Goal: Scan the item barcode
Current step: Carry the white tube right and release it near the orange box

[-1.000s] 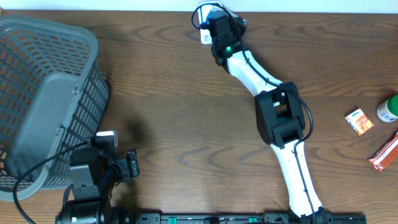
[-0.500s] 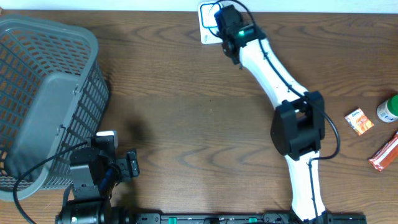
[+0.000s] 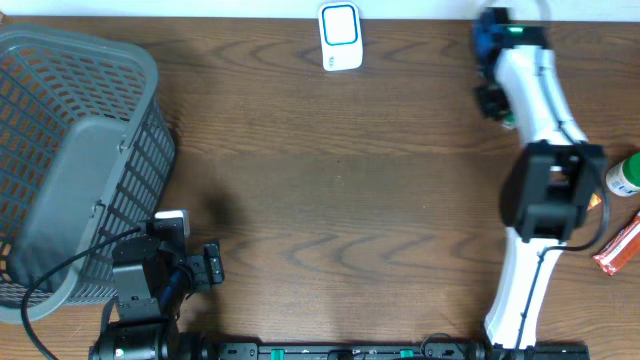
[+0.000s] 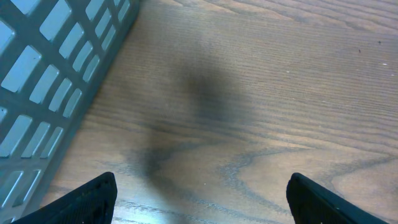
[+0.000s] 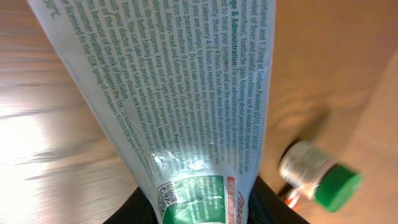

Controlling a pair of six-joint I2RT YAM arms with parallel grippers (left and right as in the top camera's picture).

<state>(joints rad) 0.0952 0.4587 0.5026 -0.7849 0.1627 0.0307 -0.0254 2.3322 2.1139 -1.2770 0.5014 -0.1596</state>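
Two arms work at a brown wooden surface [image 3: 330, 200]. Nearest the base, the left end effector [image 4: 202, 208] hangs low over bare wood, its fingers spread wide with nothing between them. A dark shadow lies on the grain beneath it. Just to its left sits a grey plastic basket [image 3: 70, 150], whose lattice wall fills the corner of the left wrist view.

On the right side, a red-orange sachet [image 3: 620, 245] lies near the edge. A little farther back are an orange packet [image 3: 597, 201], mostly hidden by the right arm, and a green-capped bottle [image 3: 623, 176]. The right arm reaches past these toward the far edge.

The right end effector [image 5: 205, 208] is closed partway on a tube [image 5: 155, 93] printed with fine text, a small square code and a green band, and it grips the tube near that band. The tube is held up off the surface, and the bottle shows below and beside it in the right wrist view. At the far edge stands a white scanner [image 3: 340, 37] with a blue face, well apart to the left of the right end effector.
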